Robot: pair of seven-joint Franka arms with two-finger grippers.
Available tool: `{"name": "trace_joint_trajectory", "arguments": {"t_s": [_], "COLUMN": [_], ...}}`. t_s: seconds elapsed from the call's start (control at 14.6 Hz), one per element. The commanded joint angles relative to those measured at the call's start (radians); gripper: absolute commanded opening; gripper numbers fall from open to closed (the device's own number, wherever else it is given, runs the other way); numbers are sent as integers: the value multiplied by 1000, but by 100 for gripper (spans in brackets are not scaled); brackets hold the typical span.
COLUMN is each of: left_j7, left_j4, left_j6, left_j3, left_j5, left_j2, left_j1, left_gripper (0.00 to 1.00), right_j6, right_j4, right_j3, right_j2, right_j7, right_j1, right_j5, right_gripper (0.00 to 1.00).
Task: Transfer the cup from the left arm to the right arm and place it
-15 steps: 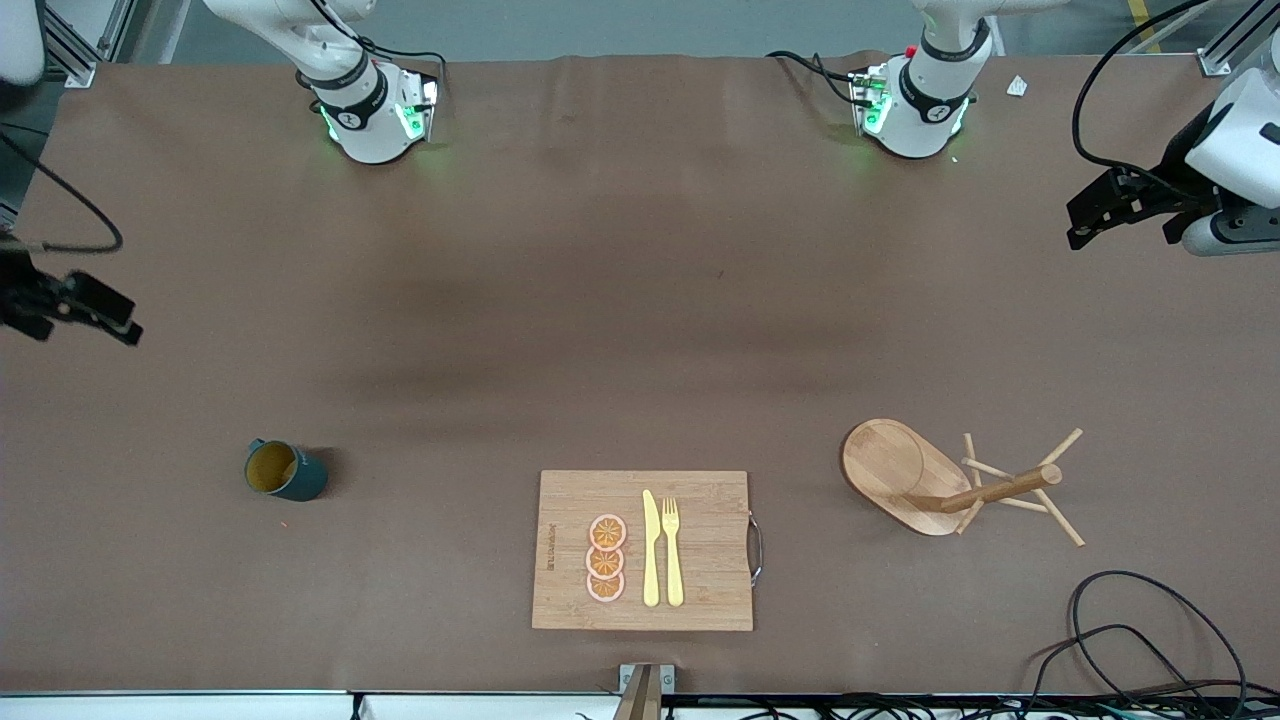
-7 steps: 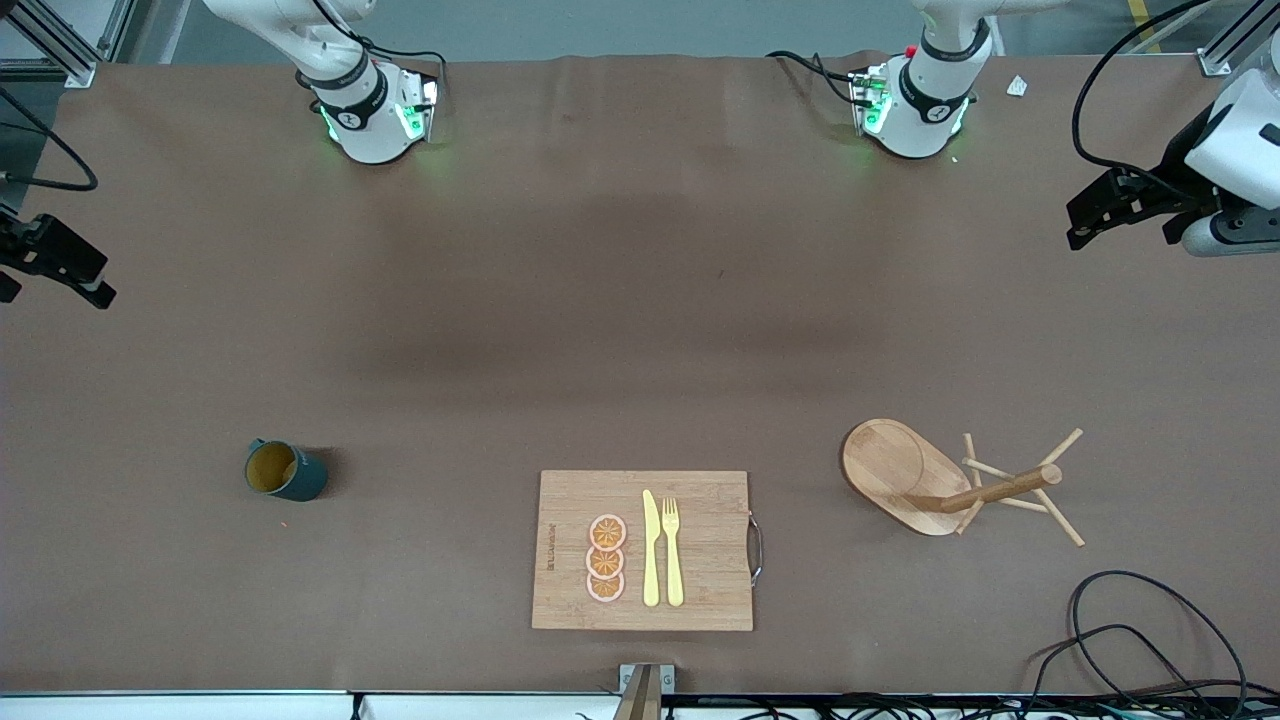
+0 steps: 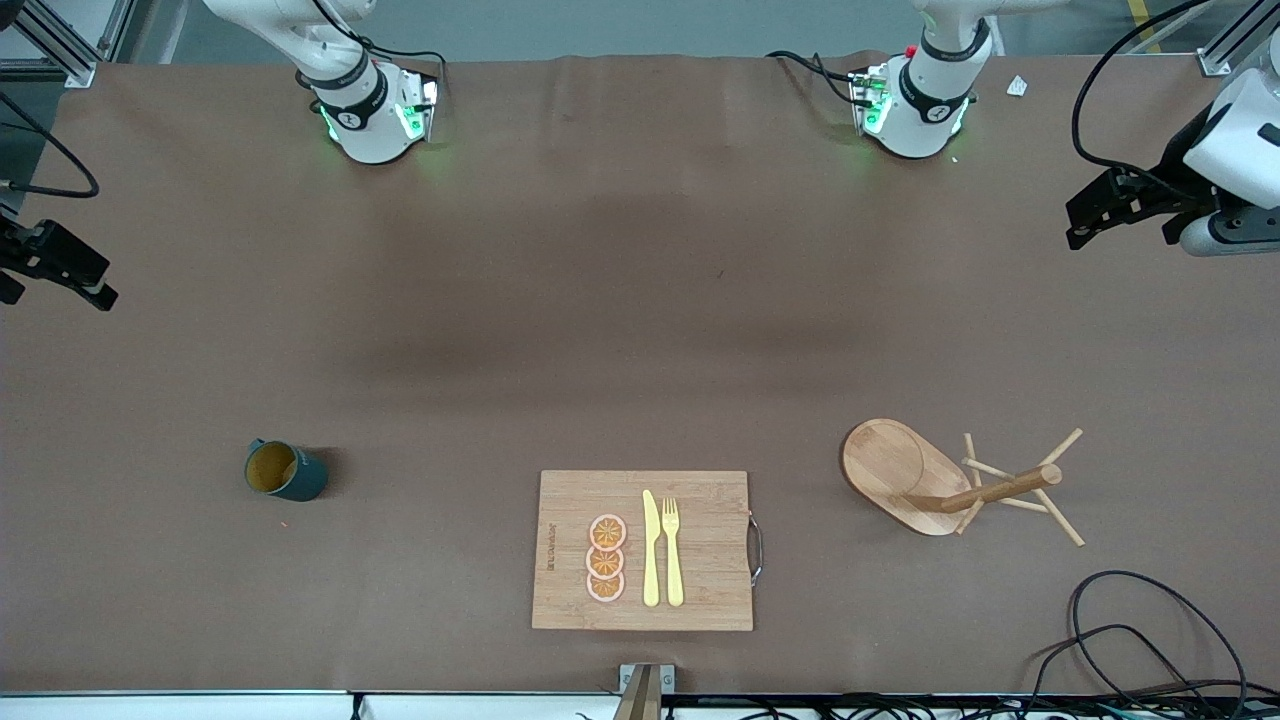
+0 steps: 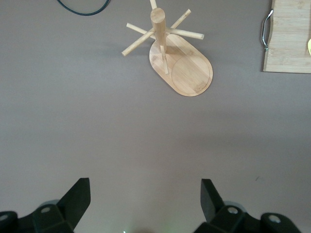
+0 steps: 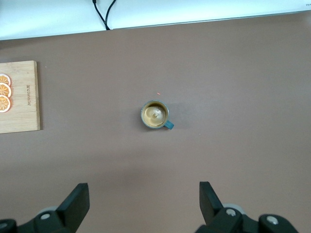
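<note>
The cup (image 3: 285,471) stands alone on the bench (image 3: 640,330), apart from the cutting board (image 3: 700,550) and mug tree (image 3: 950,480). The left gripper (image 4: 146,204) and right gripper (image 5: 144,201) hang with jaws wide, empty.

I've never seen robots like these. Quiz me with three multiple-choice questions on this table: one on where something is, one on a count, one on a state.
1. Where does the cup stand?
A. On the cutting board
B. On the bare table, toward the right arm's end
C. On the wooden mug rack

2. How many orange slices lie on the cutting board?
A. Three
B. One
C. Five

3. How is the right pincer?
A. Shut on the cup
B. Shut on the fork
C. Open, holding nothing

Answers:
1. B: bare cloth surrounds the cup, apart from the board and the mug rack.
2. A: three slices lie in a row beside the knife.
3. C: the right wrist view shows its fingers spread, the cup far below.
</note>
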Motion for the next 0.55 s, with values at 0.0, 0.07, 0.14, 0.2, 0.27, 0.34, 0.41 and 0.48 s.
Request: {"name": "trace_joint_trajectory", "arguments": {"t_s": [0.0, 0.07, 0.14, 0.2, 0.27, 0.34, 0.41, 0.48], "left_j7": [22, 20, 22, 22, 22, 23, 22, 22], "left_j4": [17, 22, 22, 20, 20, 20, 20, 20], "left_j6": [-4, -7, -9, -18, -21, -23, -23, -24], "left_j3": [0, 0, -2, -2, -2, -2, -2, -2], "left_j5": [-2, -1, -1, -1, -1, -4, -5, -5], "left_j2": [-7, -5, -5, -5, -5, -5, -5, -5], "left_j1": [10, 10, 10, 8, 8, 8, 8, 8], "left_gripper": [100, 100, 100, 100, 100, 100, 100, 100], "right_j6": [-12, -20, -20, -19, -19, -20, -20, -20], "right_j4": [-23, -23, -22, -20, -20, -20, -20, -20], "right_j3": [3, 3, 3, 3, 3, 3, 3, 5], "right_j2": [-23, -23, -23, -21, -21, -21, -21, -21], "right_j7": [-13, -13, -15, -16, -19, -21, -21, -21], "right_j1": [-7, -7, -7, -7, -7, -7, -7, -7], "right_j5": [-9, -10, -10, -10, -12, -12, -12, -12], "right_gripper": [100, 100, 100, 100, 100, 100, 100, 100]}}
